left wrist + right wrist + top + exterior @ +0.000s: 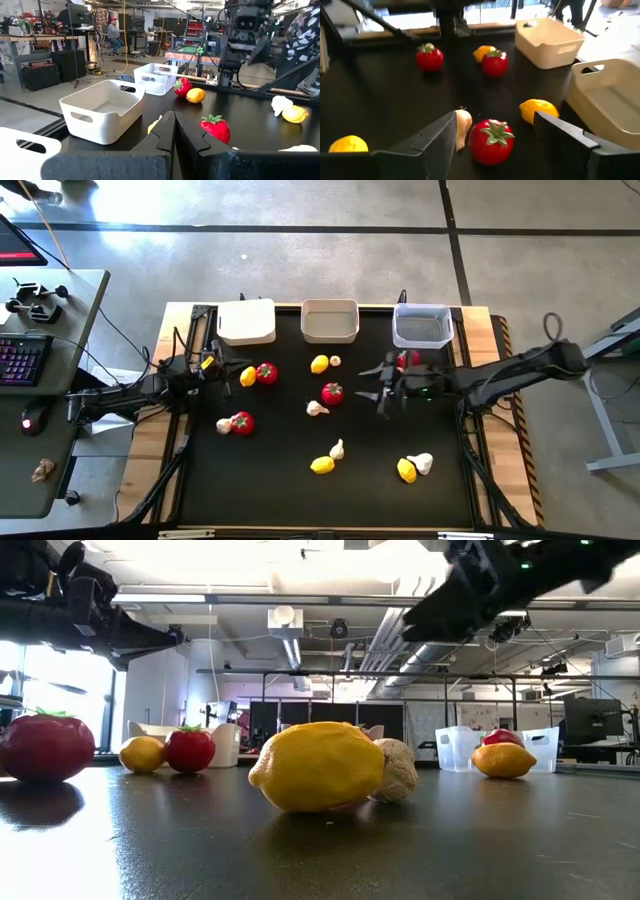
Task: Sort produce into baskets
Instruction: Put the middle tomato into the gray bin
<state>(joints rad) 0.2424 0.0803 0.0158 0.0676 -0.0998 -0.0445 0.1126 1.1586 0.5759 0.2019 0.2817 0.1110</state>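
Three baskets stand along the table's far edge: white (247, 321), greyish-white (330, 321) and clear (422, 326). Tomatoes, lemons and garlic bulbs lie scattered on the black mat. My right gripper (383, 385) hovers open above the mat, below the clear basket. In its wrist view the open right gripper (495, 120) faces a tomato (492, 141), with a garlic bulb (462, 127) and a lemon (538, 110) beside it. That tomato (332, 393) lies just left of the gripper. My left gripper (222, 365) waits shut at the left, near a lemon (248, 376) and a tomato (266, 373); in its wrist view the left gripper (174, 120) holds nothing.
More produce lies nearer the front: a tomato with garlic (241, 422), a lemon with garlic (321, 466), another such pair (406, 471). A tomato (405, 360) sits beside my right arm, near the clear basket. A desk with a keyboard (22, 358) stands left of the table.
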